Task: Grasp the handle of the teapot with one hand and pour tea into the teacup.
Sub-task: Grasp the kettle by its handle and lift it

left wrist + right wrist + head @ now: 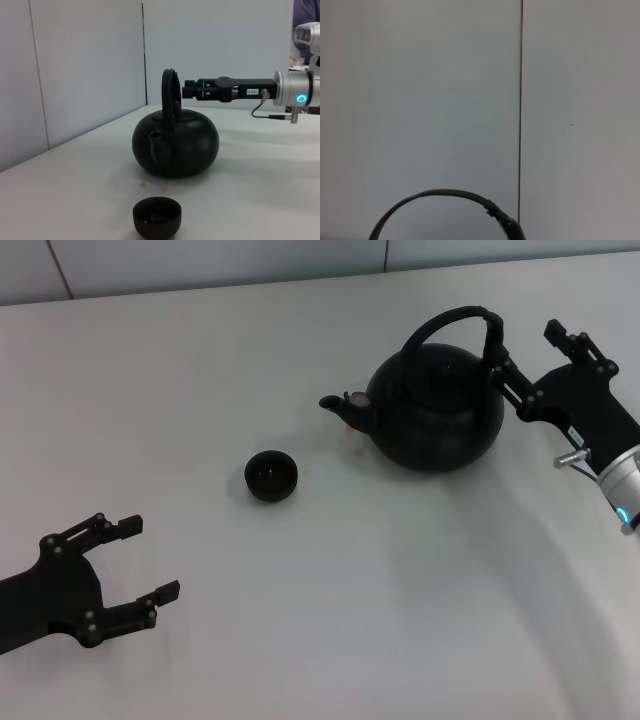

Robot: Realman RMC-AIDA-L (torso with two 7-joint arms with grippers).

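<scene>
While upright, matte-black teapot (437,410) (arched handle (450,320))

— Where's the head camera?
— High up, looking down the worktop (200,390) at the teapot (435,410).
— And the wrists?
— Left one sits low on the left, side-on to that teapot (175,145); right one hugs its handle (445,200), facing the wall.

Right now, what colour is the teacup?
Black, matching the teapot. The teacup shows best in the left wrist view.
</scene>
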